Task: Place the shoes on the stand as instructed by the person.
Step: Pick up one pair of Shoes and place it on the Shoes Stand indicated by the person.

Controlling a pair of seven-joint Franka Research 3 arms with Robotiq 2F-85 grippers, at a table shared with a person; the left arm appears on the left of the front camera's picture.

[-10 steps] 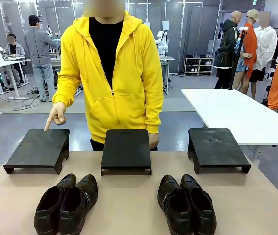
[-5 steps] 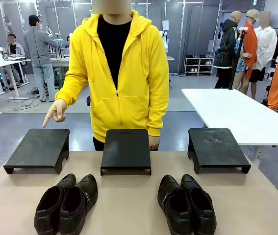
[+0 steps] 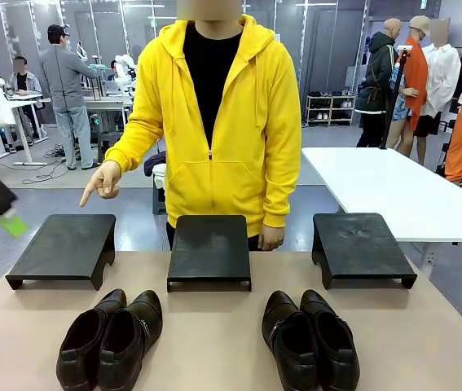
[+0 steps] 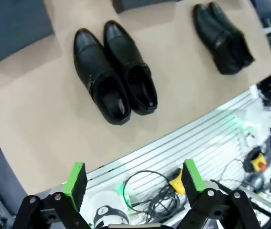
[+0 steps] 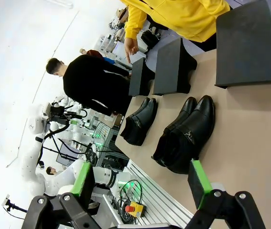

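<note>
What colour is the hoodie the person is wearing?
Bright yellow; the hoodie shows best in the front view.

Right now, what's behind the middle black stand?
The person in yellow stands there, one hand hanging by the middle stand. Their legs are hidden behind it.

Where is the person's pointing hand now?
Front view, left side: the hand is in the air near the far edge of the left stand, finger aimed down.
</note>
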